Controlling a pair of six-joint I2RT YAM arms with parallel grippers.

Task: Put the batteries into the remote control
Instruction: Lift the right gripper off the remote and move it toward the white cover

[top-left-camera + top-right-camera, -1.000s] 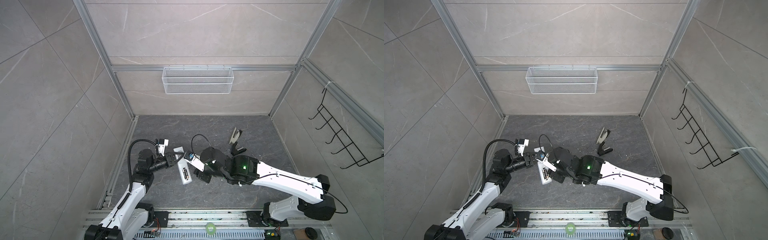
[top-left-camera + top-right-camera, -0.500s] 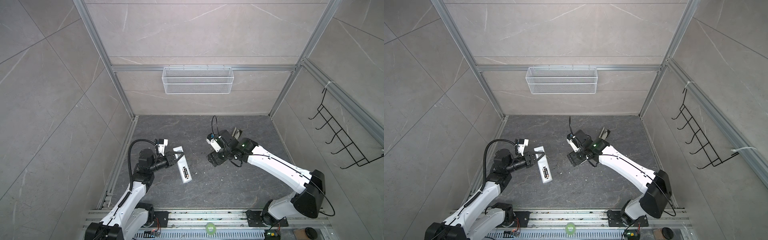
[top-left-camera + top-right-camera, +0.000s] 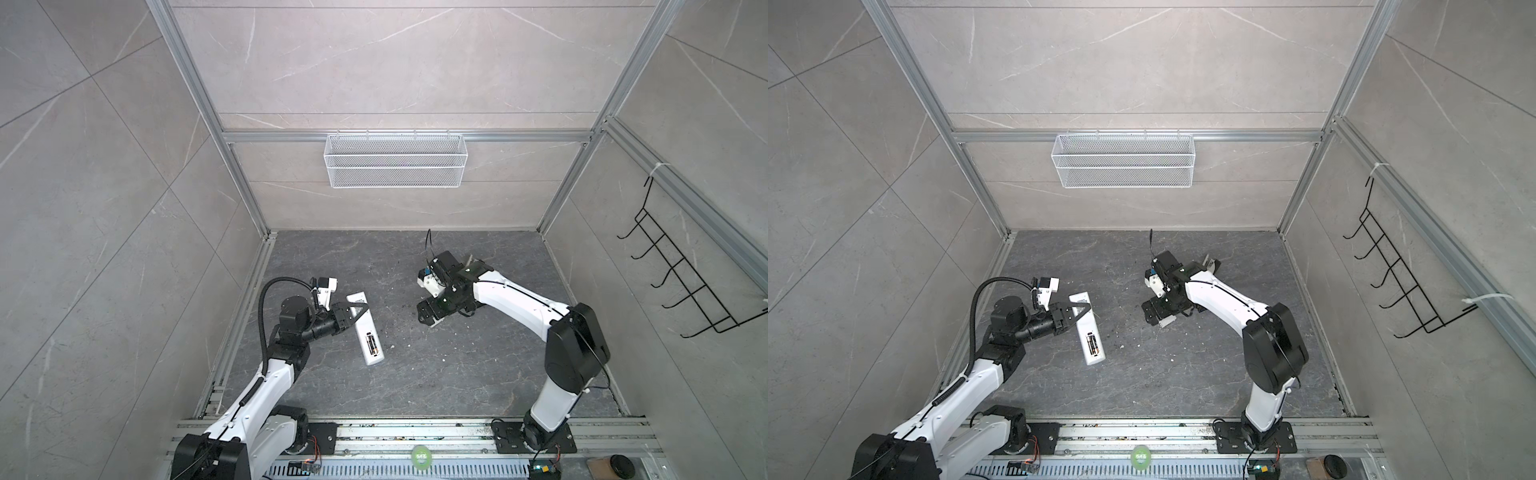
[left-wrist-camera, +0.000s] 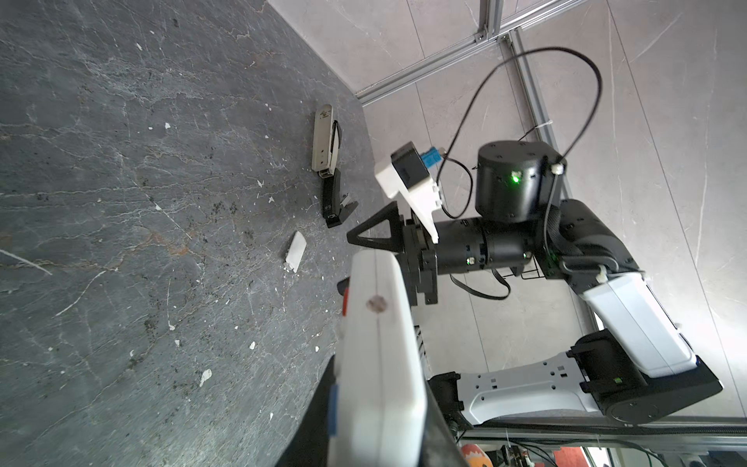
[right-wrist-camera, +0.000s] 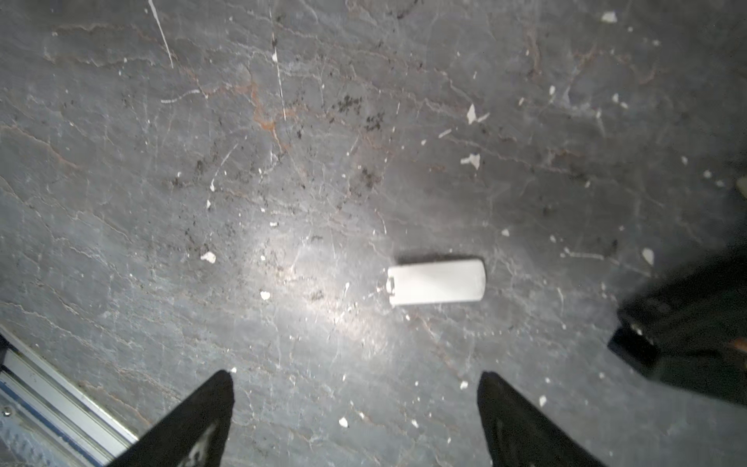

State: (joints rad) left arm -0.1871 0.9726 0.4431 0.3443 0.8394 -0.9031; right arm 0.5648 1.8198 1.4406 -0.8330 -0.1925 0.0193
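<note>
The white remote control (image 3: 362,320) (image 3: 1084,328) lies slanted at the left, plain back up. My left gripper (image 3: 358,309) (image 3: 1079,311) is shut on the remote's far end. Two dark batteries (image 3: 371,343) (image 3: 1092,344) lie side by side in its uncovered compartment. In the left wrist view the remote control (image 4: 380,364) fills the space between the fingers of that gripper (image 4: 376,408). My right gripper (image 3: 430,316) (image 3: 1152,313) (image 5: 355,374) hangs open and empty at the centre right, low over a small white battery cover (image 5: 436,282) (image 4: 295,250) (image 3: 1168,322) lying flat on the floor.
A grey-and-black stapler-like object (image 4: 323,145) (image 3: 1210,262) lies behind the right arm, mostly hidden in both top views. White specks litter the dark stone floor (image 3: 415,374). A wire basket (image 3: 395,166) hangs on the back wall, a black hook rack (image 3: 681,282) on the right wall.
My right arm has pulled away from the remote toward the right and back, and its gripper has opened over the white cover. The left arm still holds the remote in place.
</note>
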